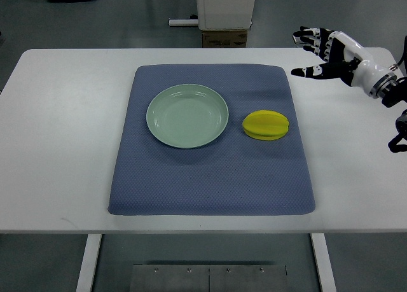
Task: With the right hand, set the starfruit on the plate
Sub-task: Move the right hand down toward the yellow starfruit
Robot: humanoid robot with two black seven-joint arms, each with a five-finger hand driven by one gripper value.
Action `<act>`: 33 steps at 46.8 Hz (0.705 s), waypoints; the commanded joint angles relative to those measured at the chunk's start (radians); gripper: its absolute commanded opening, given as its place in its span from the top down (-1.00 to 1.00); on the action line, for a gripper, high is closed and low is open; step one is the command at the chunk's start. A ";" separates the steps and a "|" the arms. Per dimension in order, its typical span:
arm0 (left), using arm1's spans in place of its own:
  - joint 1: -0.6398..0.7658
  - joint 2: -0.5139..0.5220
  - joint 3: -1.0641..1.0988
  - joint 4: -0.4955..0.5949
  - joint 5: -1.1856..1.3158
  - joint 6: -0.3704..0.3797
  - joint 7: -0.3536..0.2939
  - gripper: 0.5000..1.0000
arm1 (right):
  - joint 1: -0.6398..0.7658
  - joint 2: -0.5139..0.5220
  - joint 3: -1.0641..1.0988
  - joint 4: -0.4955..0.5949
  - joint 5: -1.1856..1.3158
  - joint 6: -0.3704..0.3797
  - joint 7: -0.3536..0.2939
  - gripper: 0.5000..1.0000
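Top view: right hand [324, 53] is hovering with fingers spread, holding nothing, while yellow starfruit [266, 125] is lying beside pale green plate [187, 116] on blue mat [212, 177].

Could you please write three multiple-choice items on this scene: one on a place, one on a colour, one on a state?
1. Where does the starfruit lie?
A. On the plate
B. On the mat, right of the plate
C. On the bare table

2. What colour is the plate?
A. Pale green
B. Red
C. Black

3. How is the right hand?
A. Shut on the starfruit
B. Pressed on the plate
C. Open, holding nothing

Answers:
1. B: it rests on the blue mat beside the plate's right rim.
2. A: the dish is light green.
3. C: its fingers are spread above the table's far right corner.
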 commanded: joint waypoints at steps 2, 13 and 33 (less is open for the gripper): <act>0.000 0.000 0.001 0.000 0.000 0.000 0.000 -1.00 | 0.001 0.002 -0.033 0.006 -0.065 -0.002 0.007 -1.00; 0.000 0.000 0.000 0.000 0.000 0.000 0.000 -1.00 | 0.007 0.007 -0.133 0.006 -0.169 -0.005 0.046 -1.00; 0.000 0.000 0.001 0.000 0.000 0.000 0.000 -1.00 | 0.005 0.043 -0.243 0.003 -0.257 -0.074 0.052 -1.00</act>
